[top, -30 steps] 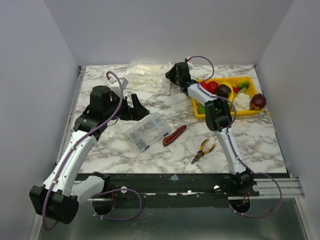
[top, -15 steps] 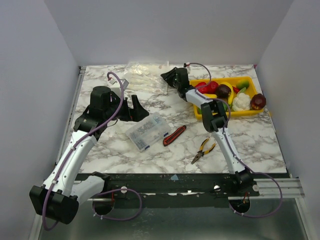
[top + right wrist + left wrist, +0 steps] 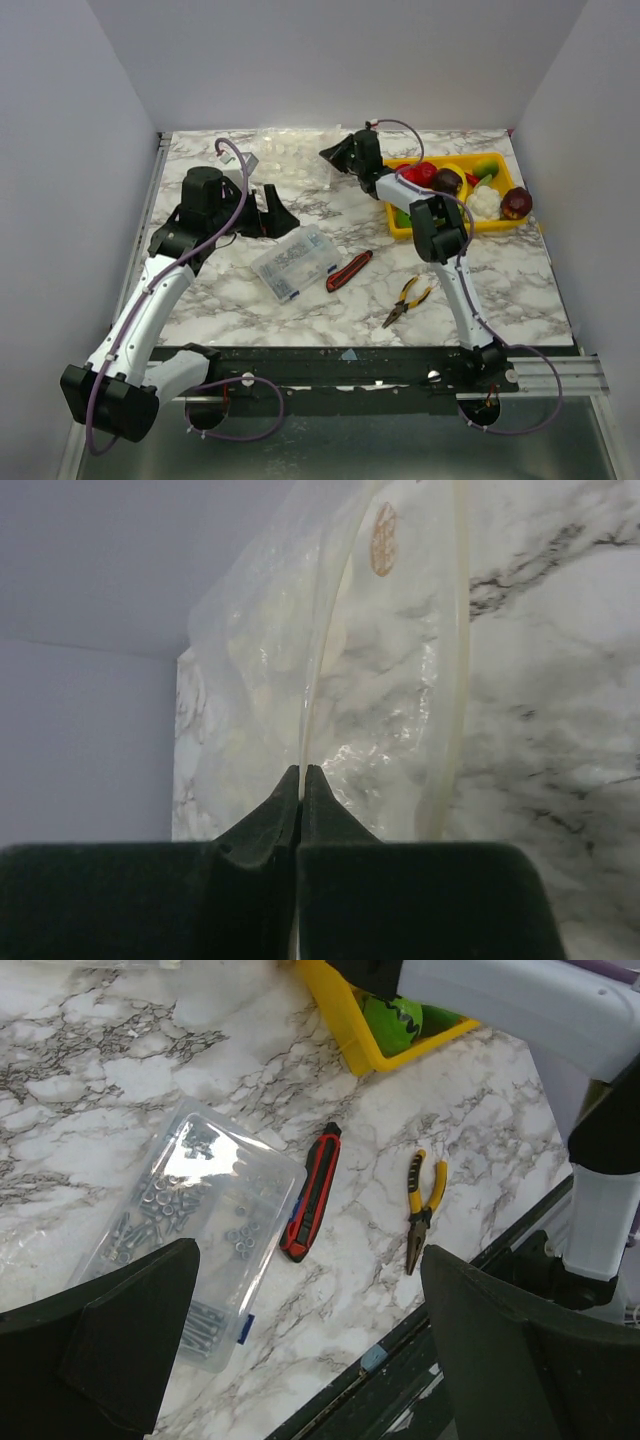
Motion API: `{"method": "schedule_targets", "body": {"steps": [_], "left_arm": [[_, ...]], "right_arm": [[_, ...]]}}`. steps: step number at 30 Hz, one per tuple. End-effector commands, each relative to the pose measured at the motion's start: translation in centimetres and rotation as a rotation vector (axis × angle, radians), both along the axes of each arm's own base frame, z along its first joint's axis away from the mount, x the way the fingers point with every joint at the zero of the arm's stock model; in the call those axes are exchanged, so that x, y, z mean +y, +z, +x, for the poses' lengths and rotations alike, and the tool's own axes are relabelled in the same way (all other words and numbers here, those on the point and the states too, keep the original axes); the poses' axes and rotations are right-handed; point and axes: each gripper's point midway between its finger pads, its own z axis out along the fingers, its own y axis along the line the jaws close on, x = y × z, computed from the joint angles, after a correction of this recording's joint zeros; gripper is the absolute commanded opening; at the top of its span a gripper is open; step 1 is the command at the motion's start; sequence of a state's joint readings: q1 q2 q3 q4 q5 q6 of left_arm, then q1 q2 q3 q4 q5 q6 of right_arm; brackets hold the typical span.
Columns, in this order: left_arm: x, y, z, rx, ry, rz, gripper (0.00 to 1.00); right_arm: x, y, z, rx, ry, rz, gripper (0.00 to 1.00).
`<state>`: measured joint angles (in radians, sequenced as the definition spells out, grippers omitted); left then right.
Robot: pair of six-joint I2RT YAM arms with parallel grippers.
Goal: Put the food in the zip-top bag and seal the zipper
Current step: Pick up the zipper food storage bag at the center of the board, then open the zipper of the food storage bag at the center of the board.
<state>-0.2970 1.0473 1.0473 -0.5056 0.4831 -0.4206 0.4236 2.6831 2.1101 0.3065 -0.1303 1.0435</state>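
The clear zip-top bag (image 3: pixel 290 155) lies crinkled at the back of the table. My right gripper (image 3: pixel 331 159) is at its right edge. In the right wrist view the gripper (image 3: pixel 301 772) is shut on the bag (image 3: pixel 385 680), pinching the thin zipper (image 3: pixel 322 650) strip between its tips. The food sits in the yellow tray (image 3: pixel 440 229): white cauliflower (image 3: pixel 484 203), maroon pieces (image 3: pixel 446 181), a red piece (image 3: pixel 424 172) and a green piece (image 3: pixel 486 167). My left gripper (image 3: pixel 275 215) hangs open over the table with nothing between its fingers (image 3: pixel 140 1320). A green piece (image 3: pixel 392 1015) shows in the left wrist view.
A clear rigid compartment box (image 3: pixel 295 260) of screws lies mid-table, beside a red and black utility knife (image 3: pixel 348 271). Yellow-handled pliers (image 3: pixel 407 300) lie nearer the front edge. Grey walls close in the table on three sides.
My right gripper has shut on the bag's zipper edge after shifting slightly left toward the bag. The left arm has barely moved.
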Motion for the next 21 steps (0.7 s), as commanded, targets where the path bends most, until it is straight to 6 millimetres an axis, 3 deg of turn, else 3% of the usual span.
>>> {"method": "schedule_targets", "body": {"steps": [1, 9, 10, 15, 21], "left_arm": [[-1.0, 3.1, 1.2, -0.031, 0.0, -0.065, 0.93], [-3.0, 5.5, 4.8, -0.026, 0.0, -0.126, 0.9], [-3.3, 5.4, 5.2, -0.022, -0.006, -0.12, 0.89], [-4.0, 7.1, 7.0, -0.03, -0.001, -0.103, 0.89], [-1.6, 6.7, 9.9, -0.056, 0.146, 0.063, 0.87]], "right_arm": [[1.2, 11.1, -3.6, -0.144, 0.113, -0.08, 0.01], [1.2, 13.8, -11.7, -0.173, 0.166, -0.254, 0.01], [1.7, 14.9, -12.8, -0.213, 0.186, -0.248, 0.01], [2.2, 15.5, -17.5, -0.332, 0.303, -0.277, 0.01], [2.9, 16.3, -21.9, -0.474, 0.429, -0.248, 0.01]]}}
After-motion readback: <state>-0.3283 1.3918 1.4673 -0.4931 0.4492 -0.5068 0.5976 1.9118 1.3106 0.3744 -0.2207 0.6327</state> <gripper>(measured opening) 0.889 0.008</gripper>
